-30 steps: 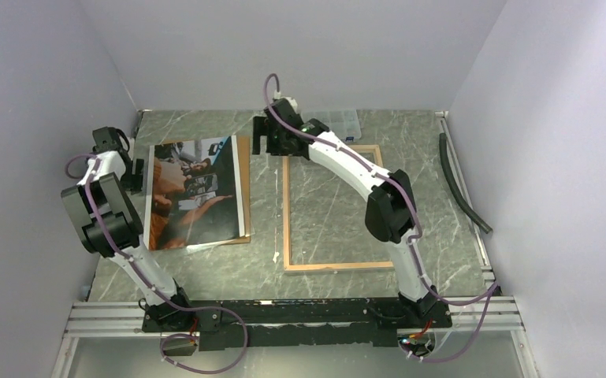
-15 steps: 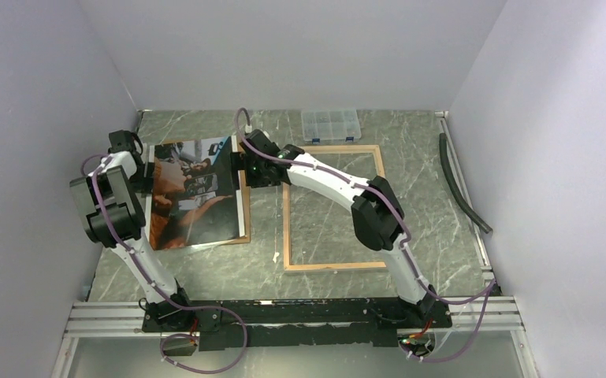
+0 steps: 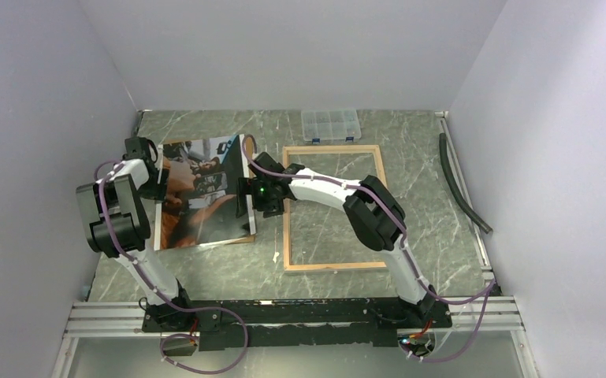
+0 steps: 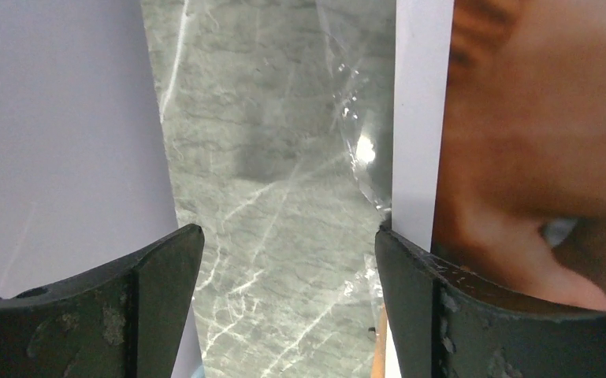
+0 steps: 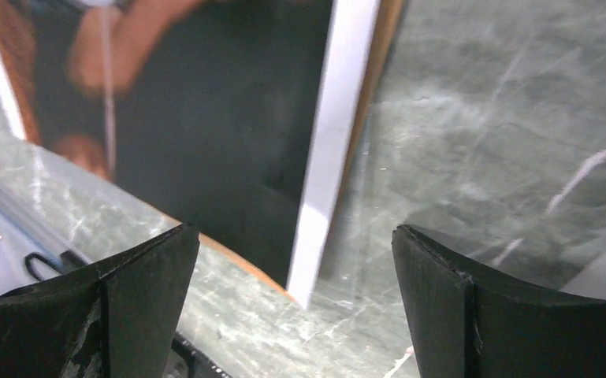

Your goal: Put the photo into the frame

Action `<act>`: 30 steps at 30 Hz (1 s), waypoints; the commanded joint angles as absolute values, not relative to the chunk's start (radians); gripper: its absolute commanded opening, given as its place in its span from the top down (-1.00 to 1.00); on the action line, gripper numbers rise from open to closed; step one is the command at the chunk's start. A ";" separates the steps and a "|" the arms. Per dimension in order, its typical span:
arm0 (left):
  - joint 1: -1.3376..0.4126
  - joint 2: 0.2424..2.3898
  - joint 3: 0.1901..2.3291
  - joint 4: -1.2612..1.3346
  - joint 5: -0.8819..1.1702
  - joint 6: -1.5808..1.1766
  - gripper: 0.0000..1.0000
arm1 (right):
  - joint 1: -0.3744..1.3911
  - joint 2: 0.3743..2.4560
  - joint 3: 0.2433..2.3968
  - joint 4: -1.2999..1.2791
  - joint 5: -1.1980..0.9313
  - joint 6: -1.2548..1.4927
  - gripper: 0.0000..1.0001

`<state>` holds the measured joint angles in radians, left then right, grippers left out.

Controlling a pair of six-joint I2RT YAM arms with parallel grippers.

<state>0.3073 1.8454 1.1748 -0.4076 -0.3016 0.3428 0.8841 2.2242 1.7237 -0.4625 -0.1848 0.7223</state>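
The photo (image 3: 203,193) lies just left of the frame (image 3: 335,266), long sides roughly parallel to it, the right tool (image 5: 295,236) spread open over its frame-side edge, the left tool (image 4: 288,236) likewise open at the far edge.

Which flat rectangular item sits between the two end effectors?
The photo, the printed sheet on the brown backing board; the wooden frame lies right of both, the clear compartment box farther back.

Photo (image 3: 201,193): smooth paper print, white margin, below the right gripper (image 5: 293,236), whose fingers (image 5: 138,287) look matt black and scuffed. Frame (image 3: 286,213): pale bare wood. Table (image 3: 228,260) beneath the gripper: smooth grey-green marble-look surface, faint sheen.
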 commanded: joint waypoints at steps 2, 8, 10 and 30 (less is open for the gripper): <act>0.281 1.810 1.114 -0.451 -0.238 0.313 -0.71 | 0.881 2.200 1.657 -0.402 -0.337 0.794 -0.90; 0.257 1.798 1.090 -0.437 -0.247 0.319 -0.70 | 0.862 2.155 1.610 -0.363 -0.387 0.842 -0.85; 0.253 1.795 1.085 -0.435 -0.247 0.320 -0.70 | 0.854 2.134 1.597 -0.351 -0.392 0.850 -0.84; 0.239 1.777 1.028 -0.416 -0.227 0.323 -0.66 | 0.823 2.030 1.488 -0.084 -0.609 0.955 -0.71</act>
<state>0.2581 1.7710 1.0645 -0.3473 -0.3084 0.3428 0.8196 2.1101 1.4948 -0.2302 -0.5499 0.9123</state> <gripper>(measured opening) 0.831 0.863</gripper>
